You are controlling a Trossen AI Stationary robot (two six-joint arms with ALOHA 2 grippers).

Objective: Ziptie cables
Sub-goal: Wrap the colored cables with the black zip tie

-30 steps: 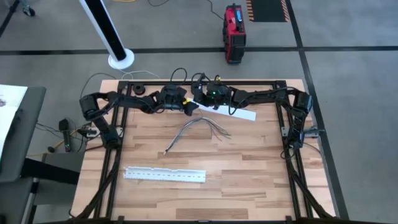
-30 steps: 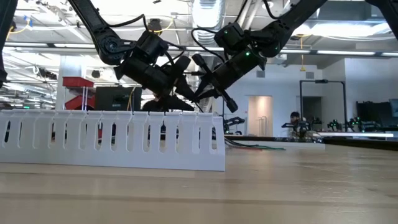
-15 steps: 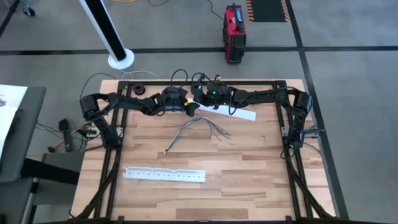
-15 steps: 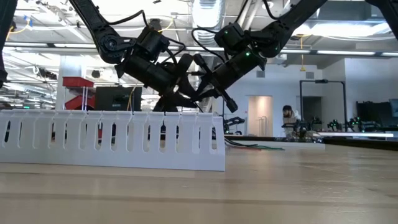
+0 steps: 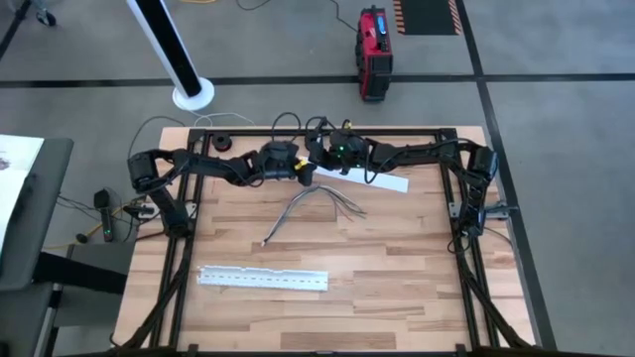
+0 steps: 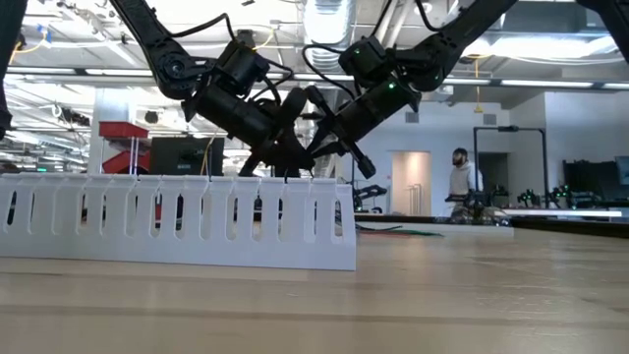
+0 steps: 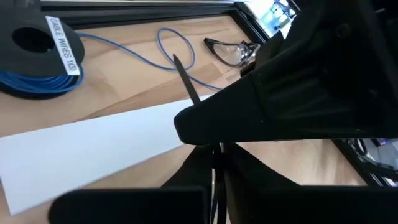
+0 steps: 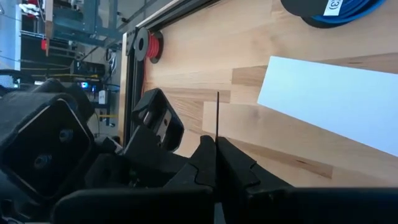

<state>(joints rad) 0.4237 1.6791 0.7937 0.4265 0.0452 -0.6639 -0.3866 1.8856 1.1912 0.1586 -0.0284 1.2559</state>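
The cables (image 5: pixel 316 205), a straggly bunch of thin grey and dark wires, are raised at their middle to my left gripper, which holds them by the zip tie, and their ends lie on the table. Beyond them, near the far edge, my left gripper (image 5: pixel 302 171) and my right gripper (image 5: pixel 316 167) meet tip to tip above the table. Each is shut on a thin black zip tie (image 7: pixel 185 78). Its free tail (image 8: pixel 217 115) sticks out past my right fingers. In the low view the two grippers (image 6: pixel 295 147) overlap, clear of the table top. My left gripper pinches the zip tie between its two fingertips (image 7: pixel 200 163). A finger of the right gripper crosses in front and hides the tie just beyond. The tie is lifted clear of the table. My right gripper pinches the zip tie (image 8: pixel 217 144) between its two fingers, which lie along it. The tail runs straight out past the fingertips, clear of the table.
A long white perforated strip (image 5: pixel 263 280) lies near the front edge. A flat white strip (image 5: pixel 372 180) lies under the right arm. At the far edge are a blue wire spool (image 7: pixel 37 62), a red spool (image 8: pixel 152 43) and safety glasses (image 7: pixel 231 51).
My left gripper has gone a little toward the table's right edge, up against the right gripper, until the fingertips of the two overlap. The right gripper has kept still, and the cables have shifted a little.
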